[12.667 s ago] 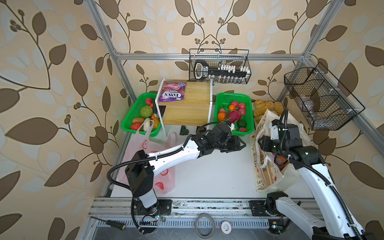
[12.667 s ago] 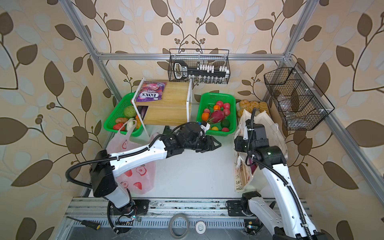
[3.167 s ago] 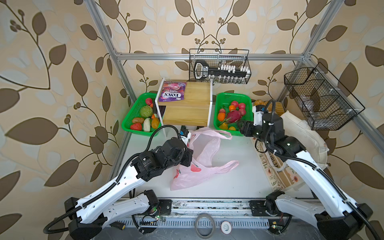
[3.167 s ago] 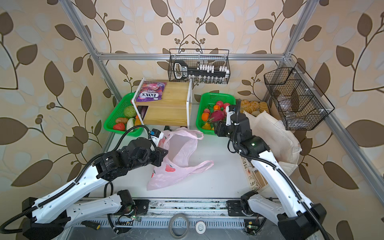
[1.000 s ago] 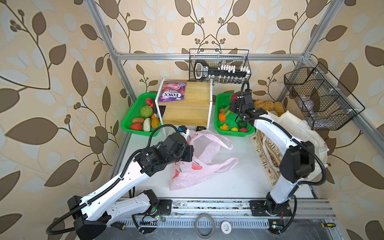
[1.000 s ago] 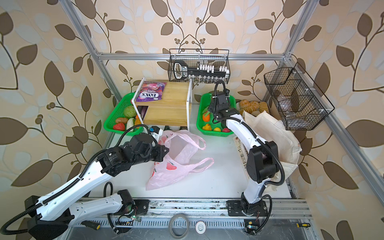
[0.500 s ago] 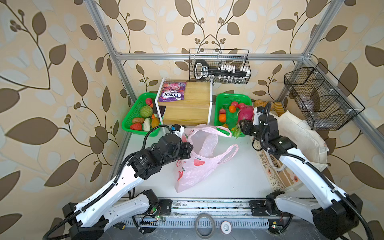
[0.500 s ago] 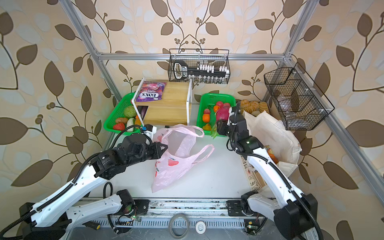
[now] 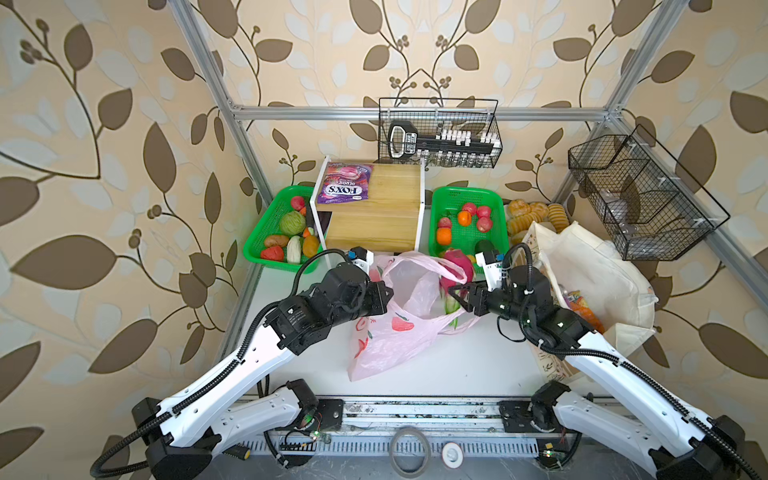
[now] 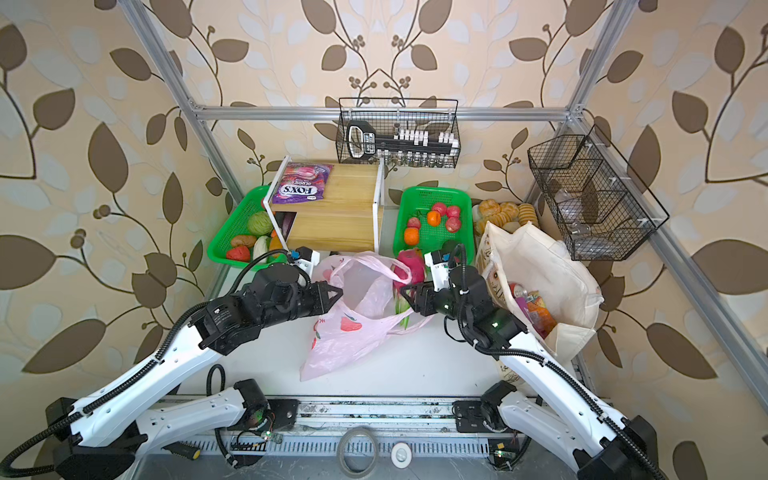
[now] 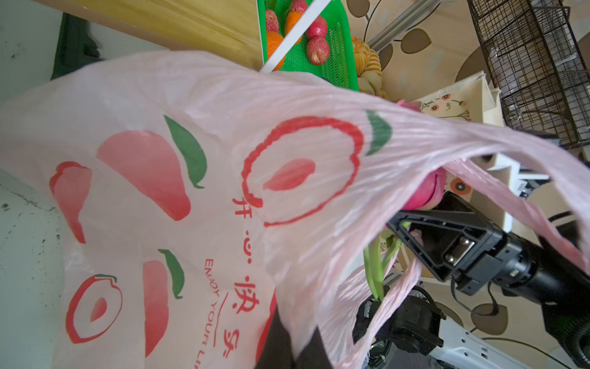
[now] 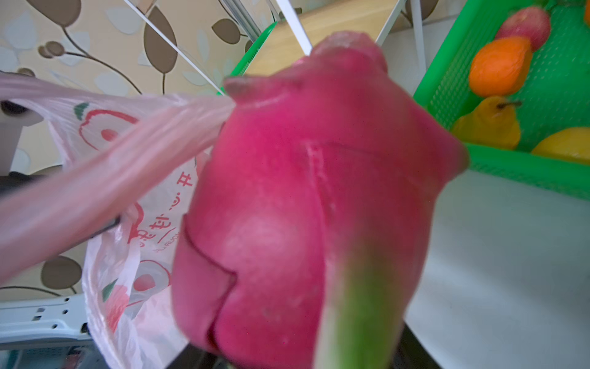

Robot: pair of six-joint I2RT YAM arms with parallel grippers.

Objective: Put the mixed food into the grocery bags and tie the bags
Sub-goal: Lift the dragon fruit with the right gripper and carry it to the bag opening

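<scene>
**Step in hand: loading fruit into bag (judged).**

1. R side. The right gripper (image 9: 455, 297) is clamped on the dragon fruit (image 9: 456, 269). The grip is low on the fruit, near its green leaf tips, and the fruit body points toward 12 o'clock. The fruit is off the table (image 9: 478, 365), at the 3 o'clock edge of the bag mouth. It is touching the rim or just beside it; which cannot be told.
2. L side. The left gripper (image 9: 384, 293) is closed tight at the 9 o'clock edge of the pink bag (image 9: 395, 332). That rim is lifted, so the mouth is held open toward 12 o'clock. The bag's lower end lies on the table toward 6 o'clock.
3. Surroundings. A loop handle (image 12: 95, 179) is stretched across in front of the fruit, as seen in the right wrist view. The green basket (image 9: 496, 195) lies at approx. 12 o'clock from the fruit. The tote (image 9: 594, 266) stands at 3 o'clock, with packets (image 10: 534, 309) already inside.

**Next move (judged, not observed).**

- The fruit is to be carried toward 9 o'clock, clear of the loop handle and over the open mouth.
- It is then to be lowered inside and released.
- The L grip is to be kept on the rim.
- Tying is not yet due.
</scene>
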